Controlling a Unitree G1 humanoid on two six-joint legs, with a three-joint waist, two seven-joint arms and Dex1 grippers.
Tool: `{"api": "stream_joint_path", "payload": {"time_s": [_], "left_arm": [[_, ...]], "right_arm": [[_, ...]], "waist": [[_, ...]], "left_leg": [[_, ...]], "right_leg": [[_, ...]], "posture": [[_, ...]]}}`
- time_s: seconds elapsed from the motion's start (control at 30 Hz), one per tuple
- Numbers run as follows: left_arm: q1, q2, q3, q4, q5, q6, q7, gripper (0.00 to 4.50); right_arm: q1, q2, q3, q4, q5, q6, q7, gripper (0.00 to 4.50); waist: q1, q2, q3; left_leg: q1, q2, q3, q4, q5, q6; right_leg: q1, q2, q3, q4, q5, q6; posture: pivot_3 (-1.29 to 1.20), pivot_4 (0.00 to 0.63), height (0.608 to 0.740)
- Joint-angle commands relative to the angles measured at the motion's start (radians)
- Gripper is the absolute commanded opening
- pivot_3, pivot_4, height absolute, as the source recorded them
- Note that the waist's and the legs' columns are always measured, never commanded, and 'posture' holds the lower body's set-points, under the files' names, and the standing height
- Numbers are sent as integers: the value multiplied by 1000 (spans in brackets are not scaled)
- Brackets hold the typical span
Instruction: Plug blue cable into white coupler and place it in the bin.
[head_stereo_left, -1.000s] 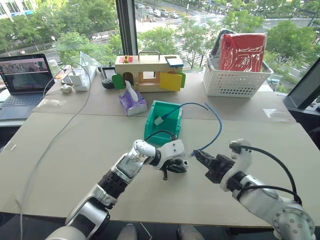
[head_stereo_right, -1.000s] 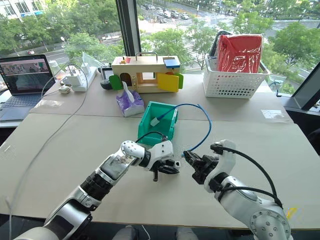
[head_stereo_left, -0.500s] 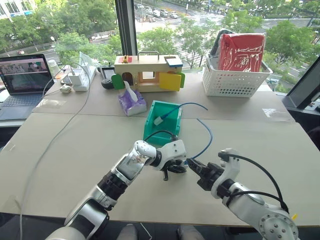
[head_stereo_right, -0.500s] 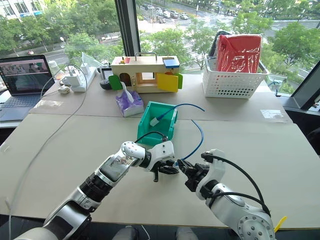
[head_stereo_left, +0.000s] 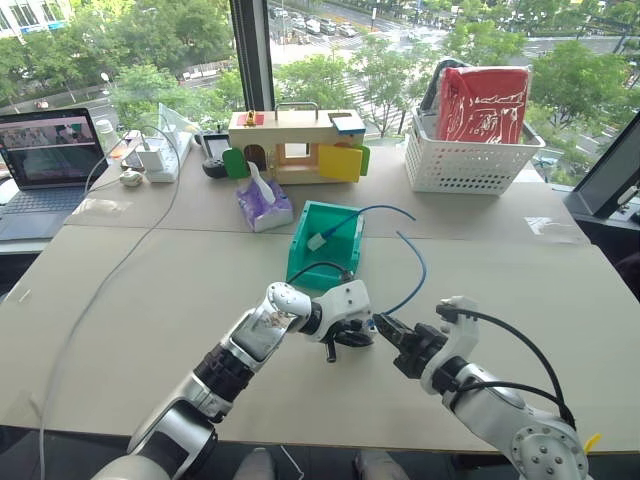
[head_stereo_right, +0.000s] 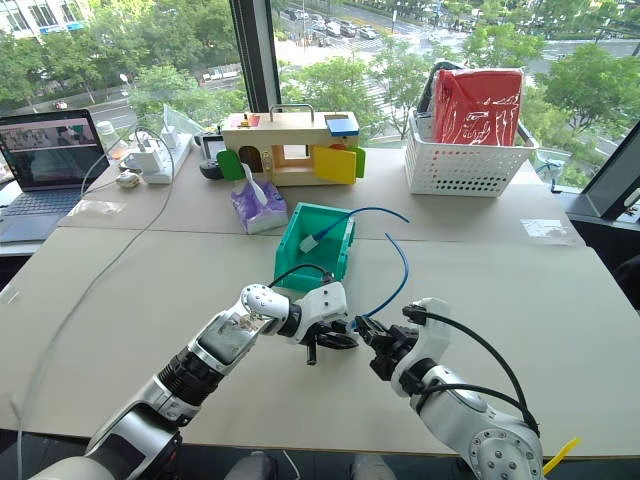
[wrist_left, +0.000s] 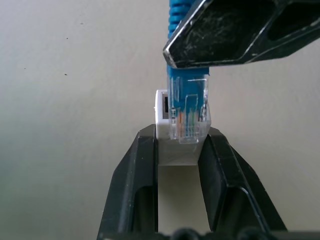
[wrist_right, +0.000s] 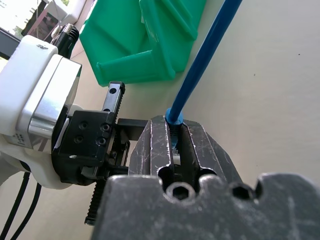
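Left eye view: at centre frame, low over the desk (head_stereo_left: 150, 280), the left gripper (head_stereo_left: 352, 330) and right gripper (head_stereo_left: 385, 328) meet tip to tip. The blue cable (head_stereo_left: 415, 270) arcs from the right gripper up toward the bin (head_stereo_left: 325, 245), which stands just above them in the middle of the frame. A second blue cable with a white end block lies in that bin.

Right eye view: same arrangement; the grippers are nearly touching at centre, below the bin.

Left wrist view: the left gripper is closed on the white coupler (wrist_left: 167, 127), held between both black fingers at centre frame. The cable's clear plug (wrist_left: 189, 112) sits in front of the coupler, held from above by the right gripper's finger (wrist_left: 235, 32). The plug looks offset from the dark socket opening at the coupler's side; whether it has entered at all cannot be told.

Right wrist view: the right gripper is clamped on the blue cable just behind its plug, at lower centre, facing the left gripper's fingers.

Judgement: the step in hand is insertion. To do it well, square the plug to the socket before pushing, keep the coupler rigid, and advance straight along the socket axis until the latch seats.
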Motion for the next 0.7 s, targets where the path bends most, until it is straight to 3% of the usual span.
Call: {"api": "stream_joint_path", "payload": {"time_s": [0.03,0.7], "left_arm": [[12,2,-16,0,-10,-3,-13,635],[6,4,-29,-16,-7,10,-11,635]], "right_arm": [[13,-5,-27,-15,-15,-14,15,0],[53,31,-6,3,-19,14,41,0]], "waist": [[0,0,0],[-2,0,0]], "left_leg": [[0,0,0,0,0,0],[0,0,0,0,0,0]], "right_leg": [[0,0,0,0,0,0],[0,0,0,0,0,0]], "posture": [[0,150,734],[0,150,734]]}}
